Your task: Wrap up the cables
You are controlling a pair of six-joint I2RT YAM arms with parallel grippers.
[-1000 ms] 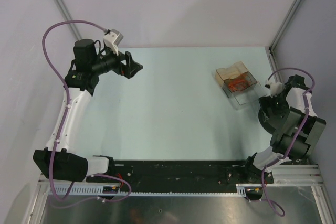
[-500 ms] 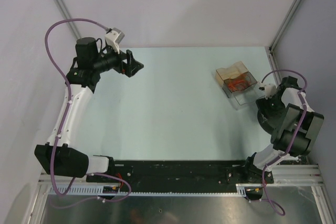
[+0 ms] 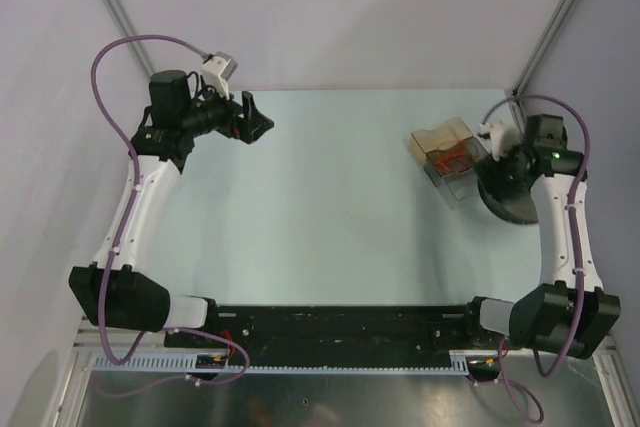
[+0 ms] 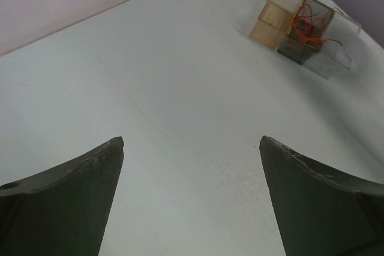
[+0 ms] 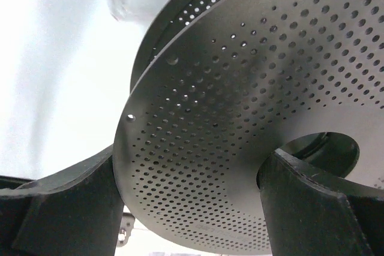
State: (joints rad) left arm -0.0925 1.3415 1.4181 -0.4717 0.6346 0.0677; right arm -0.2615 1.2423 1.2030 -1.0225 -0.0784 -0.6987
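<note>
The cables (image 3: 456, 157) are thin red-orange curly wires bunched inside a small clear box (image 3: 466, 185) at the far right of the table; they also show in the left wrist view (image 4: 308, 23). My right gripper (image 3: 508, 179) stands just right of that box, its jaws spread around a dark perforated reel (image 3: 512, 203). In the right wrist view the reel's flange (image 5: 252, 106) fills the space between my fingers (image 5: 72, 208), at the gripper's centre (image 5: 191, 155). My left gripper (image 3: 258, 123) is open and empty at the far left, above the table (image 4: 192, 142).
An amber clear box (image 3: 440, 136) adjoins the wire box on its far side, also seen from the left wrist (image 4: 277, 15). Grey walls close the table on the far, left and right sides. A black rail (image 3: 340, 325) runs along the near edge.
My right arm has stretched out and swung away from me, carrying the reel closer to the clear box. My left arm has hardly moved.
</note>
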